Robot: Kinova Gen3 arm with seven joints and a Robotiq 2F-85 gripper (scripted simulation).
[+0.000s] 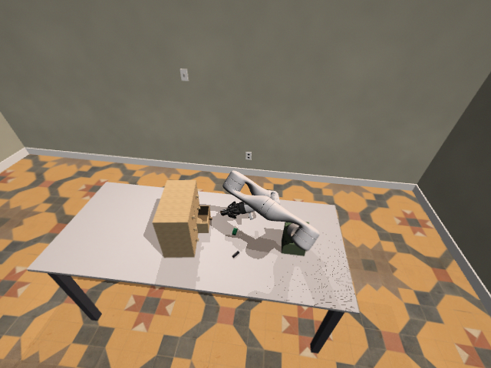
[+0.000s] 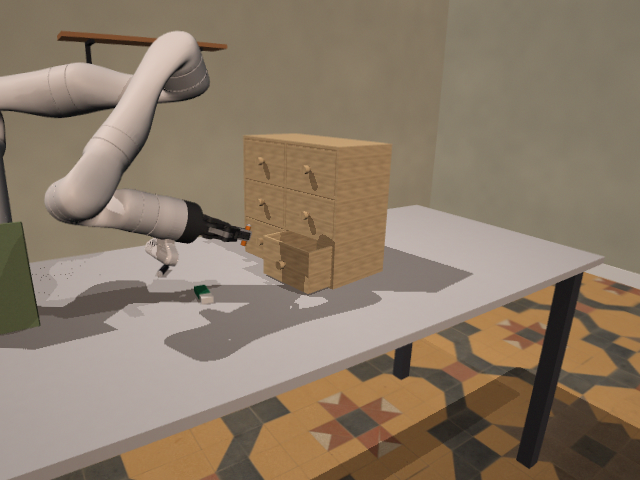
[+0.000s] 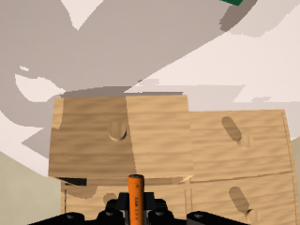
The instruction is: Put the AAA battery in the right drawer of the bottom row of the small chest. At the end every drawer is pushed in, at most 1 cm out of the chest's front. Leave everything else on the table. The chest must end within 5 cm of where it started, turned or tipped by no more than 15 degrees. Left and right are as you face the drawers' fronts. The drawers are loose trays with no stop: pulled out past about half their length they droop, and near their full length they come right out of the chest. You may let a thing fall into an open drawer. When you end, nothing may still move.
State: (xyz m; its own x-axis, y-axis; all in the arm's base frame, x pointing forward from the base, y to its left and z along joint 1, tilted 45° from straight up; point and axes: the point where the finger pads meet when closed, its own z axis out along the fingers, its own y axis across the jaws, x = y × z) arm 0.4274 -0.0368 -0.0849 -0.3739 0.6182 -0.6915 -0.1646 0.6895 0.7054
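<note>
My gripper (image 1: 222,212) (image 2: 245,235) (image 3: 137,205) is shut on the orange AAA battery (image 2: 247,227) (image 3: 136,194), whose ends stick out past the fingers. The battery stands roughly upright, slightly tilted, in front of the small chest (image 1: 174,238) (image 2: 361,206) and higher than the rim of the pulled-out drawer. That right drawer of the bottom row (image 1: 203,228) (image 2: 289,271) (image 3: 89,150) is partly out and looks level. Its inside is mostly hidden in the wrist view; the top view shows part of it. The other drawers look pushed in.
A green-and-white block (image 1: 235,231) (image 2: 203,293) lies on the table in front of the chest. A small black object (image 1: 235,254) (image 2: 163,270) lies farther off. The white object below the arm is part of the arm. A green stand (image 1: 293,242) (image 2: 15,279) is by the arm's base.
</note>
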